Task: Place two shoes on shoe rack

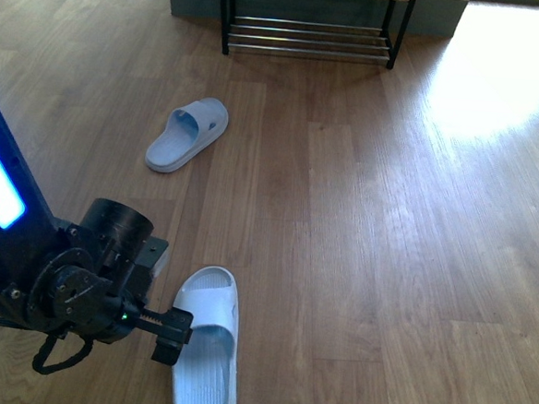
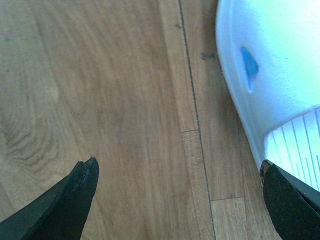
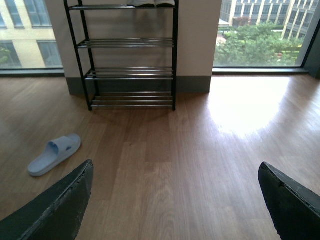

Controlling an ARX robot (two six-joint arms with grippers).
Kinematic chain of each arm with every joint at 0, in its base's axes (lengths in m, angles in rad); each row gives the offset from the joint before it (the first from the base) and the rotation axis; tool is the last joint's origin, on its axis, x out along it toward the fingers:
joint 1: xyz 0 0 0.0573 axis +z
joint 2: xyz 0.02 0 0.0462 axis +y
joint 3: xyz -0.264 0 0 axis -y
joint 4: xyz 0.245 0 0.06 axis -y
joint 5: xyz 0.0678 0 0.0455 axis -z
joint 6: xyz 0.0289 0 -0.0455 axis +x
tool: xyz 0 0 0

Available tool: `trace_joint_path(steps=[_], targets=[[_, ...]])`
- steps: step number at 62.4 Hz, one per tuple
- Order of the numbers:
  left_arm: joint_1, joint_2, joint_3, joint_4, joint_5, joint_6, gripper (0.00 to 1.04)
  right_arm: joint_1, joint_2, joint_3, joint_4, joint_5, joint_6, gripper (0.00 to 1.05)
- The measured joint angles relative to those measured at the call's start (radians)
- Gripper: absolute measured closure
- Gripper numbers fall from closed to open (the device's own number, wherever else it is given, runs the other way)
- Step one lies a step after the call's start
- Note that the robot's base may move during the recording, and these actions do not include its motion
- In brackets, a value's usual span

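**Two slides on the floor, neither racked yet**

Nothing of the task looks done. Both pale blue slides lie on the wooden floor (image 1: 385, 266), and the tiers of the shoe rack (image 3: 131, 70) that can be read are bare. Something pale sits on the top tier, but the picture's edge crops it too much to name.

The left gripper (image 2: 177, 175) is low over the boards with its jaws spread wide and nothing in them. The near slide (image 1: 206, 341) lies just beside it. One finger reaches the slide's edge, though contact cannot be confirmed, and the gap between the fingers is mostly over bare floor. This slide's long axis runs roughly away from the robot, with its strap end toward the rack and its ribbed heel nearest the robot.

The far slide (image 1: 187, 133) lies well ahead of that gripper, between it and the rack. It lies on a diagonal, toe toward the rack.

The right gripper (image 3: 175, 185) is held high, also spread wide and empty, facing the rack from well back.

Both pickups and both placements seem to remain.
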Motion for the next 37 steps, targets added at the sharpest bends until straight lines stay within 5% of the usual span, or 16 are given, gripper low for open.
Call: trace_joint_path(steps=[37], targets=[[-0.047, 0.176, 0.173, 0.066, -0.034, 0.091, 0.09, 0.000, 0.000, 0.000, 0.000, 0.000, 0.000, 0.09]])
